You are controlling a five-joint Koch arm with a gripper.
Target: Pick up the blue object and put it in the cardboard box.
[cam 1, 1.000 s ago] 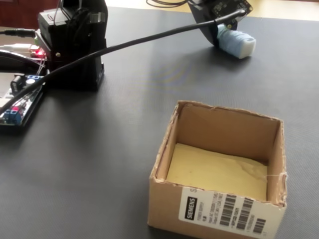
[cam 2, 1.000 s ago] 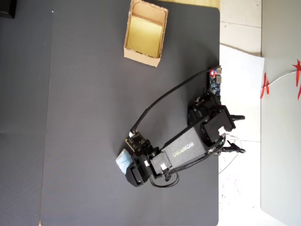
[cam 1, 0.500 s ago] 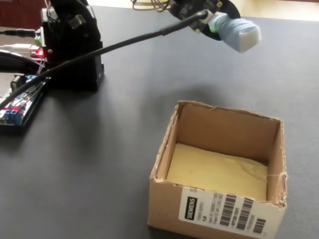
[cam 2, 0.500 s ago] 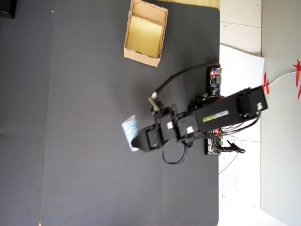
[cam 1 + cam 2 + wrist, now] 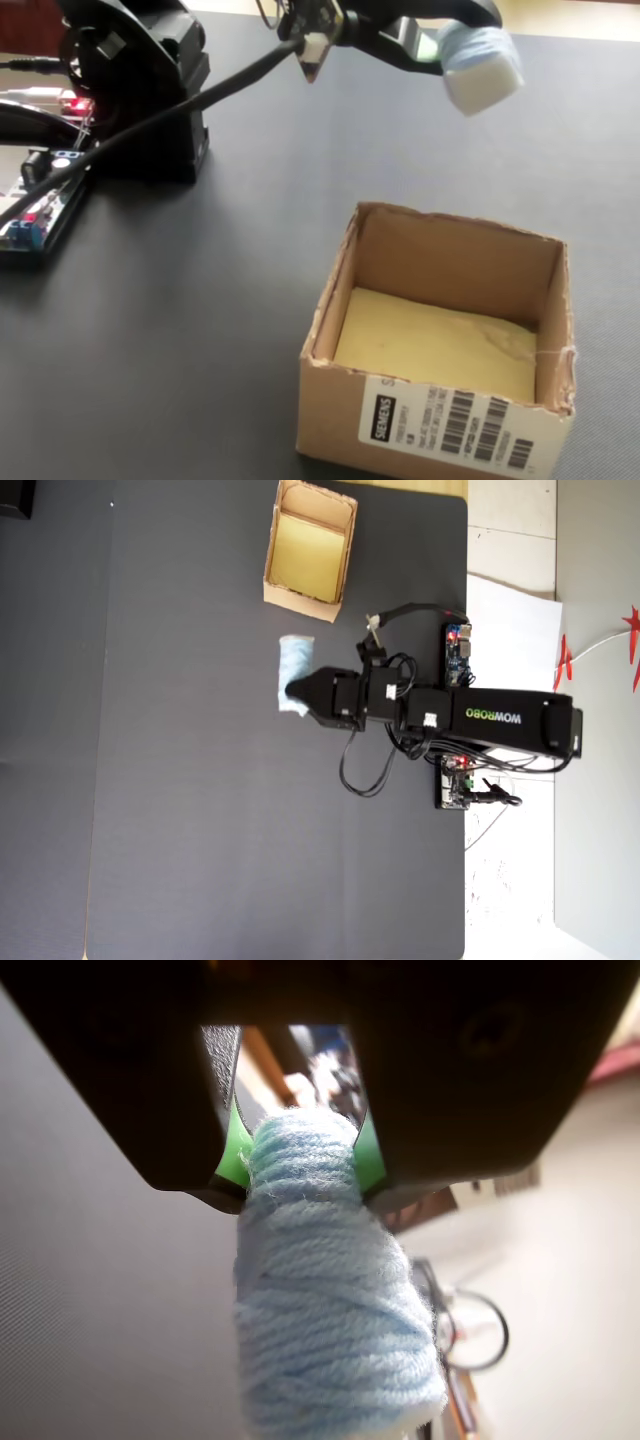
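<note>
Two green-padded jaws of the gripper [image 5: 300, 1165] pinch one end of the blue object [image 5: 325, 1310], a ribbed yarn-like roll whose free end juts out past the fingertips, presumably so it can drop cleanly once let go. Carried clear of the dark mat, it hangs short of the cardboard box [image 5: 440, 350], which sits open-topped beyond the jaws and off to one side in the overhead view. Readable writing: "SIEMENS" on the box's barcode label [image 5: 455, 425] and "WOWROBO" along the arm [image 5: 490, 716].
</note>
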